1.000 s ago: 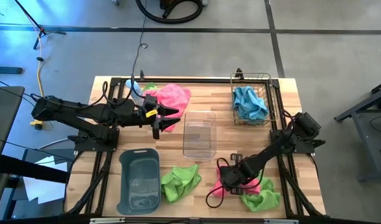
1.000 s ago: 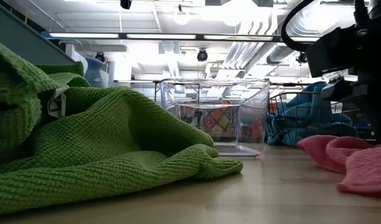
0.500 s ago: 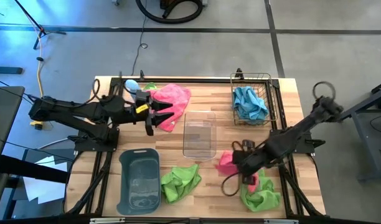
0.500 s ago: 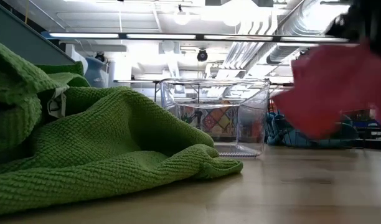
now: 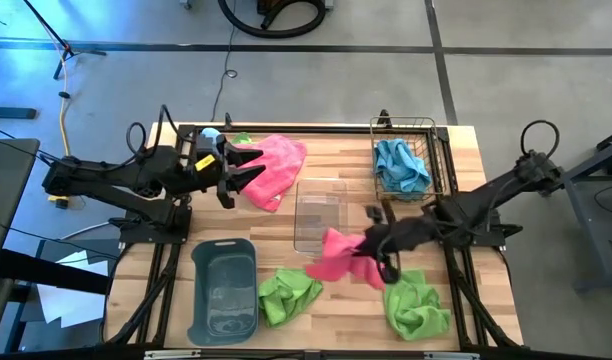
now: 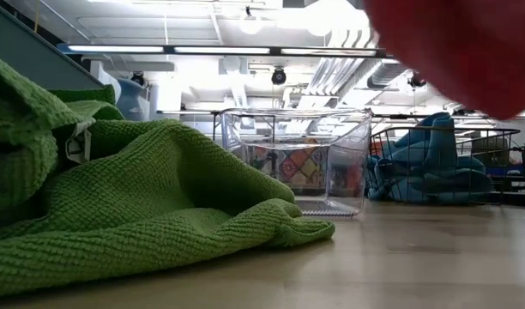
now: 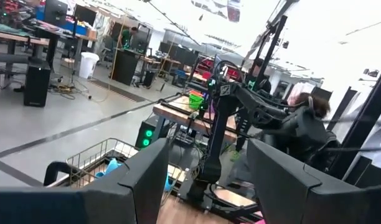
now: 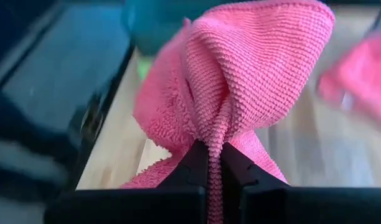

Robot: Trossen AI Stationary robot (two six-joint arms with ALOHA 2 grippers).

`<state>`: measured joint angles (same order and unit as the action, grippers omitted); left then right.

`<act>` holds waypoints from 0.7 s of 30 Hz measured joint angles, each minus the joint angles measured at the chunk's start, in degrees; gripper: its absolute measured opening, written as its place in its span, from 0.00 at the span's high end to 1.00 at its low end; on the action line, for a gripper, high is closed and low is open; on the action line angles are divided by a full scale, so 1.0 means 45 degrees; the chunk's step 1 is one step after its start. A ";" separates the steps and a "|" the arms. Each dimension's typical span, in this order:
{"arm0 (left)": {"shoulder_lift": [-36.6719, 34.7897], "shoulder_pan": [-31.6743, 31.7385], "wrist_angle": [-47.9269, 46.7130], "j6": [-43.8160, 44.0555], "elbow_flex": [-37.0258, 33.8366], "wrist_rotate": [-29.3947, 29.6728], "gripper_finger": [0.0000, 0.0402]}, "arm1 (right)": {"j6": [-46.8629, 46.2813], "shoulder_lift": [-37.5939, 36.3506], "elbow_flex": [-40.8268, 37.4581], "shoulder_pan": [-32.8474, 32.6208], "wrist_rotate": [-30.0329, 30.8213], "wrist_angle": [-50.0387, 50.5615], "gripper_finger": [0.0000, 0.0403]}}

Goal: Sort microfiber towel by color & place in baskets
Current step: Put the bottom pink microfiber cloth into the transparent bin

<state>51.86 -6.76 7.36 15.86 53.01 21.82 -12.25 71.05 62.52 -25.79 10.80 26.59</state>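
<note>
My right gripper (image 5: pixel 378 243) is shut on a hot pink towel (image 5: pixel 336 258), just off the near right corner of the clear bin (image 5: pixel 319 215). In the low view this towel (image 6: pixel 468 47) hangs high above the table. My left gripper (image 5: pixel 246 168) is open at the left edge of a second pink towel (image 5: pixel 278 162), which lies flat at the far side. In the left wrist view, my left gripper (image 7: pixel 206 158) points up into the room. Two lime green towels (image 5: pixel 291 293) (image 5: pixel 418 310) lie near the front. Blue towels (image 5: pixel 399 165) sit in the wire basket (image 5: pixel 431 125). The grey tub (image 5: pixel 201 290) stands near left. My right gripper pinches a bunched fold of the pink towel (image 8: pixel 215 134) between its two fingers, coming from the table's right. Several layers are gathered between the fingers. The towel is lifted clear of the table, and its loose part (image 5: pixel 326 262) trails toward the left.
A pale blue bottle (image 5: pixel 212 135) stands at the far left, behind my left gripper. A green towel (image 6: pixel 142 197) fills the front of the low view. Bare wood (image 5: pixel 346 310) shows between the two green towels.
My right gripper has lifted the pink towel off the near right part of the table and carried it up and toward the left, to the clear bin's corner. The towel now hangs clear. My left gripper has drawn back toward the table's left, off the far pink towel.
</note>
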 joint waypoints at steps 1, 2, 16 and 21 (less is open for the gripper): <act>-0.0008 0.0000 -0.0010 0.0000 -0.0002 0.0000 0.49 | 0.0458 0.0083 0.0000 0.0288 0.0000 -0.0815 1.00; -0.0017 0.0000 0.0013 0.0000 -0.0003 0.0005 0.49 | 0.0843 0.0139 0.0000 0.0589 -0.0003 -0.1631 1.00; -0.0015 -0.0010 -0.0804 -0.1677 0.0000 -0.0733 0.49 | 0.1657 0.0027 0.0019 0.4421 -0.1800 -0.8342 1.00; -0.0012 -0.0010 -0.1655 -0.2011 0.0001 -0.0670 0.49 | 0.0413 0.0027 0.0019 0.4997 -0.1814 -0.8413 1.00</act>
<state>51.81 -6.81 -0.08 6.81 53.01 18.81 -10.39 71.18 62.61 -3.31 2.63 -11.27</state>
